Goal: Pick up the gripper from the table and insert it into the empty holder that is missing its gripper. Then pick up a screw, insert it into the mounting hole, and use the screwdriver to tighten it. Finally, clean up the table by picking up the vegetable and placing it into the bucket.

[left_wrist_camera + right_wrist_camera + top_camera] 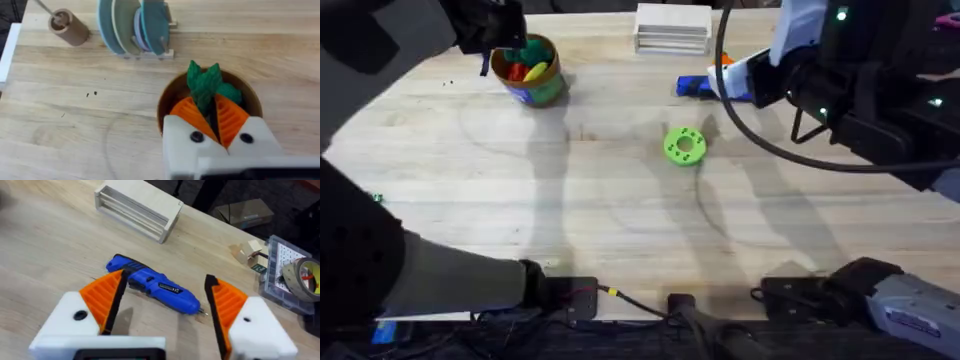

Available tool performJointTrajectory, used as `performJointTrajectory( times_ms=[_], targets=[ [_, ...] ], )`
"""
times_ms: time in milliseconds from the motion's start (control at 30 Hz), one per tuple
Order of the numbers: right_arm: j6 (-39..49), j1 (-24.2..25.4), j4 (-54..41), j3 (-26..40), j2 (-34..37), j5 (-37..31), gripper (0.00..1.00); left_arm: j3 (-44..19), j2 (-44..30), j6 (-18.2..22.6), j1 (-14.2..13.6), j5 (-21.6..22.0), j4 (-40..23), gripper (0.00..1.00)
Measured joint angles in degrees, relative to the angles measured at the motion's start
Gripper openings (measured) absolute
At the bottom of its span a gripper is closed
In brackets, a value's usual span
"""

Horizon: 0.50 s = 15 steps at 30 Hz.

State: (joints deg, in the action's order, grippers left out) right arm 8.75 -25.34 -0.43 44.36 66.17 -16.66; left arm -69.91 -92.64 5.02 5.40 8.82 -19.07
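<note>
My left gripper [213, 118] hangs over the bucket [169, 100], its orange pads shut on the dark green vegetable [206, 84], whose leafy end sticks out past the fingertips. From overhead the bucket [544, 88] stands at the far left of the table with the left arm above it. The blue screwdriver [156, 284] lies flat on the wood, and my right gripper [165, 300] stands open just over it, one pad on each side. In the overhead view the screwdriver [694, 87] sits near the far edge, just right of centre. The loose gripper, the empty holder and the screw are out of view.
A lime-green disc with holes [684, 144] lies mid-table. A white slatted rack [672, 28] stands at the far edge. Beyond the bucket are a brown cup with a stick [70, 29] and a rack of plates [136, 27]. A tape roll [300, 277] sits on a box.
</note>
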Motion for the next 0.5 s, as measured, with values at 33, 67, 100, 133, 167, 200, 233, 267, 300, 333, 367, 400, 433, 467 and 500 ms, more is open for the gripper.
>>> performJointTrajectory(
  times_ms=[33,67,100,133,167,200,233,267,300,333,367,400,433,467,500],
  targets=[
    [0.0,0.0,0.0,0.0,0.0,-0.01,0.992,0.0,-0.02,-0.8,0.26,0.04,0.23,0.022],
    [0.0,0.0,0.0,0.0,0.0,0.01,0.992,0.0,-0.04,-1.59,0.54,0.06,0.37,0.022],
    [0.0,0.0,0.0,0.0,0.0,0.0,0.991,0.0,-0.04,-2.18,0.75,0.08,0.31,0.022],
    [0.0,0.0,0.0,0.0,0.0,-0.01,0.991,0.0,-0.04,-2.6,0.92,0.08,0.19,0.022],
    [0.0,0.0,0.0,0.0,0.0,-0.01,0.991,0.0,-0.07,-3.05,0.99,0.18,0.06,0.022],
    [0.0,0.0,0.0,0.0,0.0,0.0,0.991,0.0,-0.13,-3.52,1.01,0.24,0.01,0.022],
    [0.0,0.0,0.0,0.0,0.0,0.01,0.991,0.0,-0.27,-3.93,1.01,0.24,-0.06,0.022],
    [0.0,0.0,0.0,0.0,0.0,-0.01,0.992,0.0,-0.42,-4.23,0.99,0.22,-0.25,0.022],
    [0.0,0.0,0.0,0.0,0.02,0.01,0.991,0.0,-0.55,-4.45,0.95,0.22,-0.77,0.036],
    [0.0,0.0,0.0,0.0,0.02,0.01,0.991,0.0,-0.69,-4.61,0.95,0.23,-1.18,0.117],
    [0.0,0.0,-0.02,0.0,0.02,-0.01,0.991,0.0,-0.87,-4.94,0.95,0.22,-1.44,0.289],
    [0.0,0.0,0.0,0.0,0.02,0.01,0.991,0.0,-1.03,-5.13,0.95,0.24,-1.53,0.444],
    [0.0,0.0,0.0,0.0,0.02,0.01,0.992,0.0,-1.11,-5.27,0.95,0.24,-1.53,0.6],
    [0.0,0.0,0.02,0.0,0.02,0.01,0.991,0.0,-1.14,-5.4,0.95,0.24,-1.47,0.753],
    [0.0,0.0,0.03,0.0,0.02,0.01,0.991,0.0,-1.13,-5.55,0.95,0.24,-1.45,0.899]
  ],
)
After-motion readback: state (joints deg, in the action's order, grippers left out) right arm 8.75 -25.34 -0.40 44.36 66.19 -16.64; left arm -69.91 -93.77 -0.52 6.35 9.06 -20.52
